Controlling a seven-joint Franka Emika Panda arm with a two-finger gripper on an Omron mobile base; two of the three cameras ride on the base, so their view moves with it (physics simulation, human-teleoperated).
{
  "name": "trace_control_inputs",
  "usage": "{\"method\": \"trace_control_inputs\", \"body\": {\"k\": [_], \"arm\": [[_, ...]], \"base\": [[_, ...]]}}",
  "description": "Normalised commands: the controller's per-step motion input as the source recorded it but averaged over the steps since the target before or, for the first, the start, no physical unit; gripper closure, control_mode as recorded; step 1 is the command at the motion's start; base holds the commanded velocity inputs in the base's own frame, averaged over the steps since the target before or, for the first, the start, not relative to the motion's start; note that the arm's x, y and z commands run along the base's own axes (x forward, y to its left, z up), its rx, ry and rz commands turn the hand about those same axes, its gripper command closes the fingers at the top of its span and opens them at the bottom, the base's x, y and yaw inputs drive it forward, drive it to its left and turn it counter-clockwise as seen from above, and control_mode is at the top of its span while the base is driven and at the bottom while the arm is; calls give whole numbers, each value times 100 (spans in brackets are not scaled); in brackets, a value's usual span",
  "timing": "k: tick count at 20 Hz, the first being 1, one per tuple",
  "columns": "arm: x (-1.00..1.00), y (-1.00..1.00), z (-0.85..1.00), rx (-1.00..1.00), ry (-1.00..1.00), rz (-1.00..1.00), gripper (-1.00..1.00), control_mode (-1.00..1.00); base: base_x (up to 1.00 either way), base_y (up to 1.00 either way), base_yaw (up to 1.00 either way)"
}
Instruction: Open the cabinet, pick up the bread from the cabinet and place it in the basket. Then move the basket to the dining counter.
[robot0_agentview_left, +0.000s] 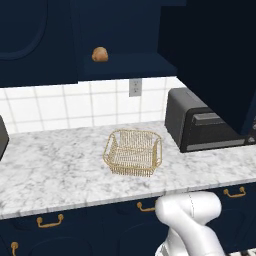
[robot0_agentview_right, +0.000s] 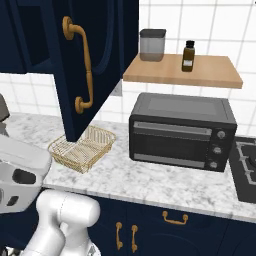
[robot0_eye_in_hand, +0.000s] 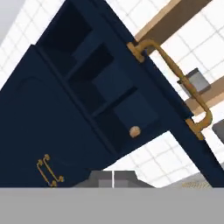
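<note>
Hand view has the pincer (robot0_eye_in_hand: 113, 178) at its bottom edge, the two dark tips pressed together with only a thin seam between them and nothing held. Beyond the tips, well apart from them, stands the cabinet (robot0_eye_in_hand: 52, 113) with one door (robot0_eye_in_hand: 175, 113) swung open, edge-on to the camera, its long brass handle (robot0_eye_in_hand: 175, 72) running down it. Inside are dark shelves, and the bread (robot0_eye_in_hand: 134, 131) sits on the lowest one near the front edge (a small golden-brown roll, alone on its shelf).

From the left base view the bread (robot0_agentview_left: 100, 54) rests on the cabinet's bottom shelf, above and a little left of the basket (robot0_agentview_left: 133, 152), which stands on the marble worktop (robot0_agentview_left: 50, 170) with nothing in it. Just right of the basket is a dark toaster oven (robot0_agentview_left: 200, 127). The right base view shows the open door (robot0_agentview_right: 95, 60) hanging over the basket (robot0_agentview_right: 82, 148), and above the toaster oven (robot0_agentview_right: 182, 131) a wooden shelf (robot0_agentview_right: 182, 71) with a grey canister (robot0_agentview_right: 152, 44) and a brown bottle (robot0_agentview_right: 188, 55).
</note>
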Motion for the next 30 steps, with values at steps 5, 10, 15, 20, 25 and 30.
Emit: {"method": "trace_control_inputs", "body": {"k": [5, 10, 15, 20, 25, 30], "arm": [[13, 100, 0, -73, 7, 0, 100, -100], [46, 83, -7, -59, 30, -10, 100, -100], [51, 26, -53, -34, 28, -23, 100, -100], [46, 11, -71, -5, 4, -9, 100, -100], [33, 0, -54, 0, -1, 0, 100, -100], [21, 0, -36, 0, -2, 0, -100, -100]], "base": [[0, 0, 0], [0, 0, 0], [0, 0, 0], [0, 0, 0], [0, 0, 0], [0, 0, 0]]}}
